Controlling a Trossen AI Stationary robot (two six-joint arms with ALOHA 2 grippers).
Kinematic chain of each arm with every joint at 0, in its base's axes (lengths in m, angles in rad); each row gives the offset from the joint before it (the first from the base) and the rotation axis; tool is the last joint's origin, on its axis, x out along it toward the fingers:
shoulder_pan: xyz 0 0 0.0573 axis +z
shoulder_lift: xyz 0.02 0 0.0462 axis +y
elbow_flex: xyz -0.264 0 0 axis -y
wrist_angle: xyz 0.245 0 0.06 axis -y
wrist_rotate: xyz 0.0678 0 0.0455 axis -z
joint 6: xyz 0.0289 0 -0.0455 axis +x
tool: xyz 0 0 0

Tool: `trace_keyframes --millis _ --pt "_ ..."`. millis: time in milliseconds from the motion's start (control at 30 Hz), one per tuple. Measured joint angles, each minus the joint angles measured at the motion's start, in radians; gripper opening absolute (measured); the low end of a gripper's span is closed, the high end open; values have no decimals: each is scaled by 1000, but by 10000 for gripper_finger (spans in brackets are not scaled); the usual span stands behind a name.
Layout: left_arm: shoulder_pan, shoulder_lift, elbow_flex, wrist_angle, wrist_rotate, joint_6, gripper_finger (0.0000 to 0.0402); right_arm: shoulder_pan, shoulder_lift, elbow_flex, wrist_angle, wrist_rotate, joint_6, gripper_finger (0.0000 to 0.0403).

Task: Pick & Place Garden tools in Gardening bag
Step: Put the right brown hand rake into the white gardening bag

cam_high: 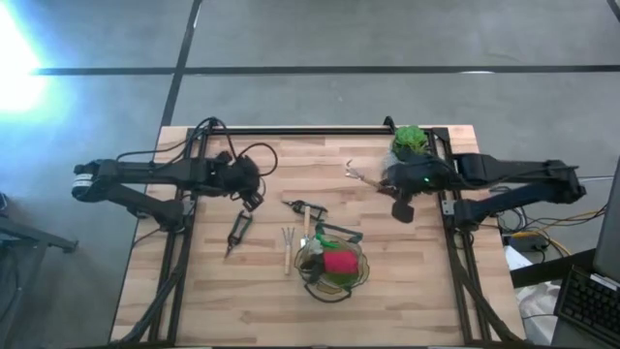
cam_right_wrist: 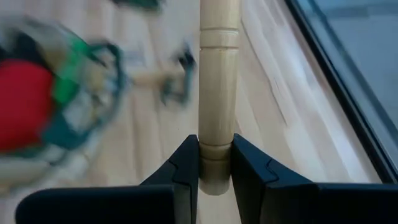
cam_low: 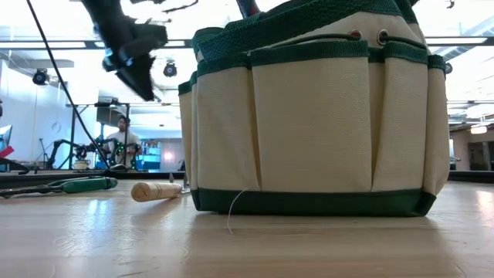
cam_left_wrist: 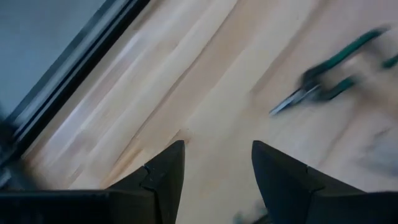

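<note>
pruners [cam_left_wrist: 329,68] blurred, bag [cam_low: 316,116] top cropped

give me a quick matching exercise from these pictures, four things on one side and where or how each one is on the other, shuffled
Things:
1. right gripper
2. left gripper
3. pruners
4. red item

States:
A. lying flat on the table, near the left arm
B. inside the gardening bag
C. closed on a wooden handle
D. fingers apart, nothing between them, above bare wood

Pairs: 1-C, 2-D, 3-A, 4-B
</note>
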Motion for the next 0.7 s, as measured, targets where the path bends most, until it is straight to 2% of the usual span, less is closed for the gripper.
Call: trace_keyframes --millis 200,433,700 --pt "-42 0 -1 332 64 173 188 150 -52 -82 268 4 14 51" --pt "-98 0 -46 801 172 369 188 314 -54 -204 692 124 -56 51" --pt "-118 3 -126 1242 386 437 188 364 37 -320 1138 165 -121 51"
